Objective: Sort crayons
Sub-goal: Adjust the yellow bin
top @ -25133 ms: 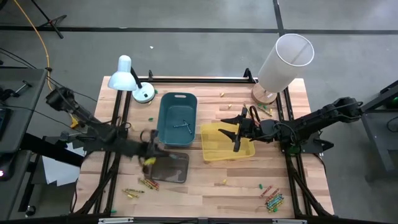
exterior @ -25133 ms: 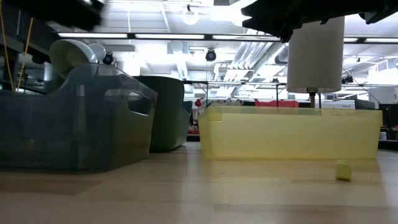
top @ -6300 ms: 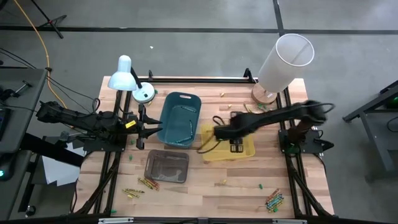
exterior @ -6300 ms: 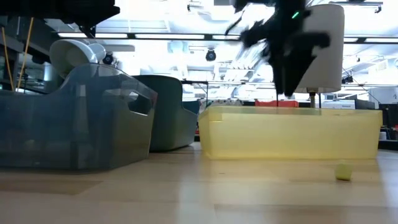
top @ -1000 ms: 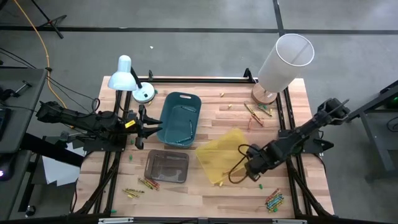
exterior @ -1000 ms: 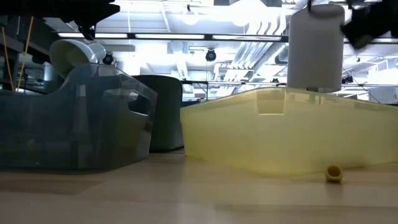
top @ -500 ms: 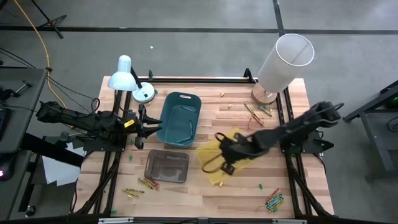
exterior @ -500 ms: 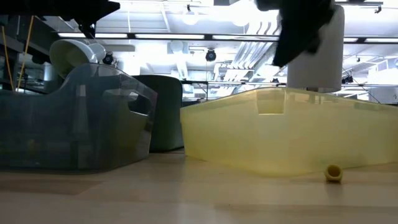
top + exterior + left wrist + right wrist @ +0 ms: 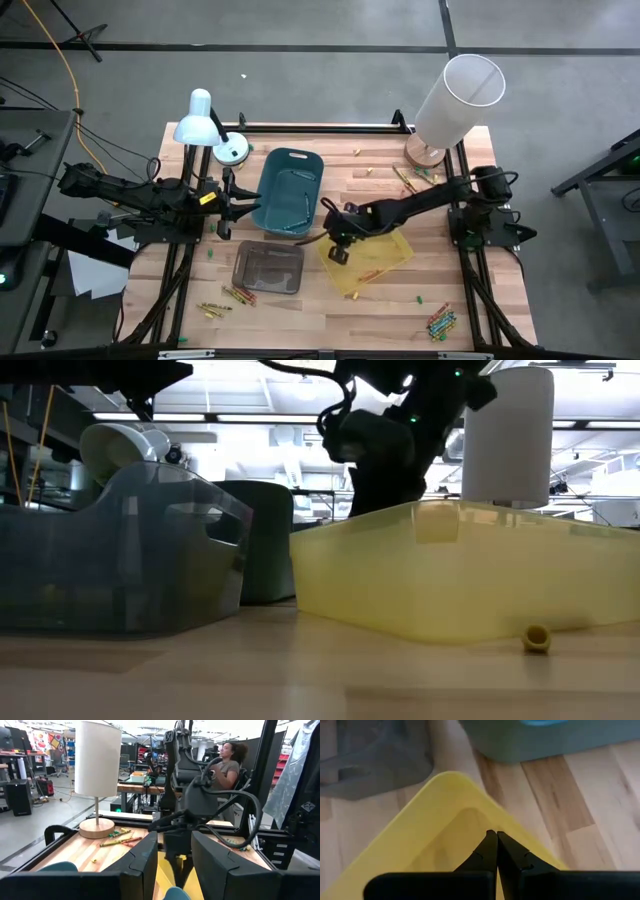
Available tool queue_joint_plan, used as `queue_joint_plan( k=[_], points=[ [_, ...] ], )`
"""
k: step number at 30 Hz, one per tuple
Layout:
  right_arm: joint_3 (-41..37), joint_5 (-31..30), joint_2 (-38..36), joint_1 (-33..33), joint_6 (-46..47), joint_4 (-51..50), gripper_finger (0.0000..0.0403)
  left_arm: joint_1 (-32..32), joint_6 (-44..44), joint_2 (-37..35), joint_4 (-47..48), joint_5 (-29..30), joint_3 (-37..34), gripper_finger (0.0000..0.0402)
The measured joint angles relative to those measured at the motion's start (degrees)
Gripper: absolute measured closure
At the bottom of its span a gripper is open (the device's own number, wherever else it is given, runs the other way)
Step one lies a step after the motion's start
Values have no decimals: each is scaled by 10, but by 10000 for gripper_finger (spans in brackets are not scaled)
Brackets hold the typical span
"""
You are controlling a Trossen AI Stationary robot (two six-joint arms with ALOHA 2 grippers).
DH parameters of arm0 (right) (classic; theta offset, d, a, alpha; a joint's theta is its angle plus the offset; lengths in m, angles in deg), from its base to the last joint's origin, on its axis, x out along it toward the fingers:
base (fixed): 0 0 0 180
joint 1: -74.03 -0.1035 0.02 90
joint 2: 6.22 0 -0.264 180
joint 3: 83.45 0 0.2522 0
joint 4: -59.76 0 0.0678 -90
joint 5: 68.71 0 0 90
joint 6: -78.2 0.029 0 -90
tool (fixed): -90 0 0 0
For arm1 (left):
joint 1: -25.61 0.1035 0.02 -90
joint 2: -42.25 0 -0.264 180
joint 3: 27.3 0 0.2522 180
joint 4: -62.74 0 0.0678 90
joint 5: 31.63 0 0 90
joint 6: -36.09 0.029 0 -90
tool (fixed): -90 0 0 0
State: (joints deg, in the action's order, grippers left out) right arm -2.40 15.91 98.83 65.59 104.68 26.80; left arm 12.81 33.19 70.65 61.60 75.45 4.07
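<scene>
While crayons [image 9: 437, 321] lie in cluster at table's near right corner, second group [image 9: 232, 297] sits near left front edge just beside grey bin [image 9: 268, 268], third few [image 9: 412, 180] near lamp base [image 9: 424, 154] at far right. Right gripper [image 9: 335, 247] hangs over yellow bin [image 9: 372, 262] at its corner nearest teal bin [image 9: 288, 190], fingers [image 9: 492, 851] pressed together, holding nothing. Left gripper [image 9: 229, 201] waits at teal bin's left side, fingers [image 9: 150, 860] parted, nothing visibly between them.

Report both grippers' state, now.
Left gripper: fingers open, holding nothing, beside the teal bin.
Right gripper: fingers shut, empty, over the yellow bin.
</scene>
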Motion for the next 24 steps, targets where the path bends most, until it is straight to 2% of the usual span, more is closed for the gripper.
queue_joint_plan(
  k=[12,18,24],
  points=[
    [0,-112,1,45,5,14,403,0,1,0,-1,0,0,295],
    [0,-132,1,62,26,-25,403,0,1,0,0,0,0,295],
    [0,-186,-1,63,31,-58,403,0,1,0,0,0,0,295]
  ],
)
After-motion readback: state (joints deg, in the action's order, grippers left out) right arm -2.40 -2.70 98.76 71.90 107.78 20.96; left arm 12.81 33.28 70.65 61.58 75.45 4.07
